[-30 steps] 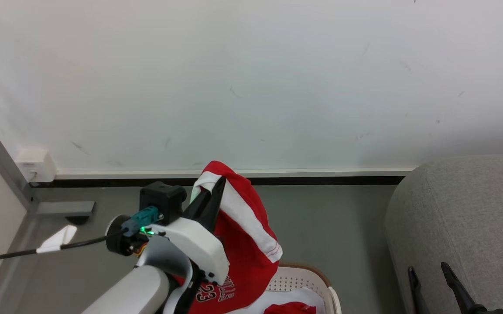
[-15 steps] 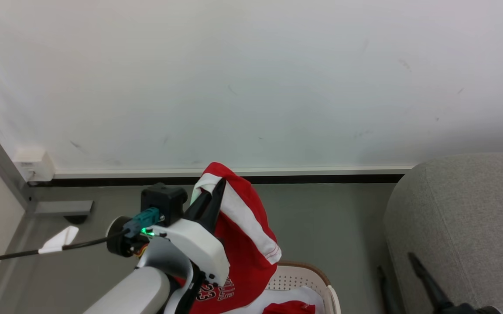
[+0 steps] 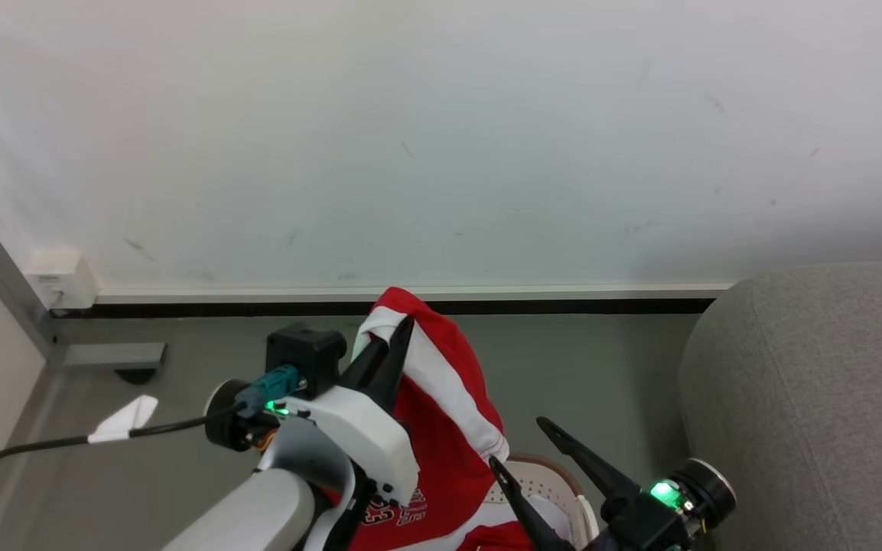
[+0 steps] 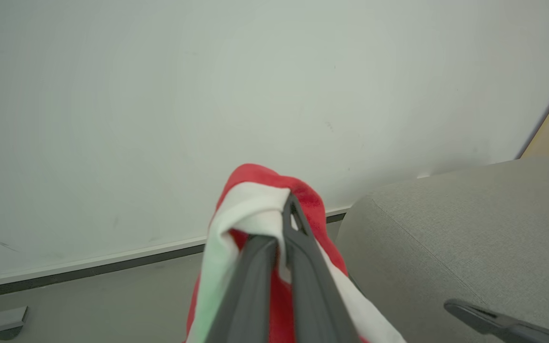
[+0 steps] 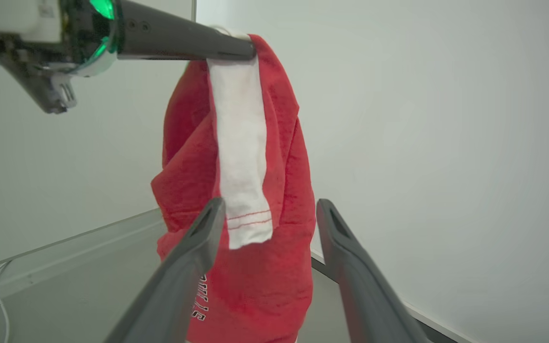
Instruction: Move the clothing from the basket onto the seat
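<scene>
Ideally, the right gripper (image 5: pixel 270 204), jaws spread wide, should close on the dangling hem of the red jersey (image 5: pixel 274 157) pinched in the jaws of the left gripper (image 3: pixel 398 335).

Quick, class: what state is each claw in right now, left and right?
Left claw: closed, holding the red jersey by its white trim.
Right claw: open, holding nothing.
</scene>
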### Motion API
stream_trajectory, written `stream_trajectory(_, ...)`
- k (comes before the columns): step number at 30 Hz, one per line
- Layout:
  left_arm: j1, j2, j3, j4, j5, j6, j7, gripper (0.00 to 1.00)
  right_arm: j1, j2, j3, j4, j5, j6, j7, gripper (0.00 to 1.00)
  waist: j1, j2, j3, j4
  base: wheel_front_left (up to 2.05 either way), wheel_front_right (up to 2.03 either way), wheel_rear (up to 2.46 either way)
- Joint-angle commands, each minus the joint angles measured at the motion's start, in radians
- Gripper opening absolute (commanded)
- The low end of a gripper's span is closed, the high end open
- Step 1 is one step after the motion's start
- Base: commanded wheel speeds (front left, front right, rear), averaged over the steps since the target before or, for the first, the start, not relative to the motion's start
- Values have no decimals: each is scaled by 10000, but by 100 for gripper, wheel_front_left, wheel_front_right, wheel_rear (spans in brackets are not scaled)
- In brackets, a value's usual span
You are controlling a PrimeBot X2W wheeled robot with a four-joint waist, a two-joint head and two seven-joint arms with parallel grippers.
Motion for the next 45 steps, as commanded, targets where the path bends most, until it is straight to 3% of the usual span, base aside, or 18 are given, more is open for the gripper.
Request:
stream_trajectory(1, -117, -9, 3, 49, 30, -36, -70, 0, -277, -6, 82, 135, 98, -23, -31, 100, 0, -1, 6, 25, 0, 0, 0)
stream_trajectory(7, -241, -194, -185, 91, 64, -147, -64, 0, -1261, 138, 407, 964, 326, -25, -17, 100, 0, -1, 70, 136, 0, 0, 0)
stream_trajectory(15, -366, -471, -390, 222, 14, -308, -104, 0, -2289, 146, 1264, 1850, 1581, -23, -17, 100, 0, -1, 82, 326, 0, 0, 0)
stream_trajectory(29, -526, -823, -713, 254, -71, -513, -61, 0, -3043, 140, 1947, 3381, 2923, -23, -17, 100, 0, -1, 31, 537, 0, 0, 0)
stream_trajectory(39, -569, -897, -890, 122, -248, -690, 96, 0, -4093, 142, 3283, 4421, 4260, -23, 9, 100, 0, -1, 50, 594, 0, 0, 0)
stream_trajectory(40, -565, -906, -899, 110, -262, -693, 104, 0, -4182, 142, 3333, 4508, 4385, -23, 7, 81, 0, -1, 42, 604, 0, 0, 0)
stream_trajectory(41, -569, -912, -906, 98, -263, -694, 93, 0, -4277, 144, 3372, 4576, 4527, -25, 0, 0, 0, -1, 46, 612, 0, 0, 0)
stream_trajectory(45, -587, -902, -895, 99, -307, -678, 90, 0, -4405, 139, 3677, 4655, 4960, -23, -14, 0, 0, -1, 50, 635, 0, 0, 0)
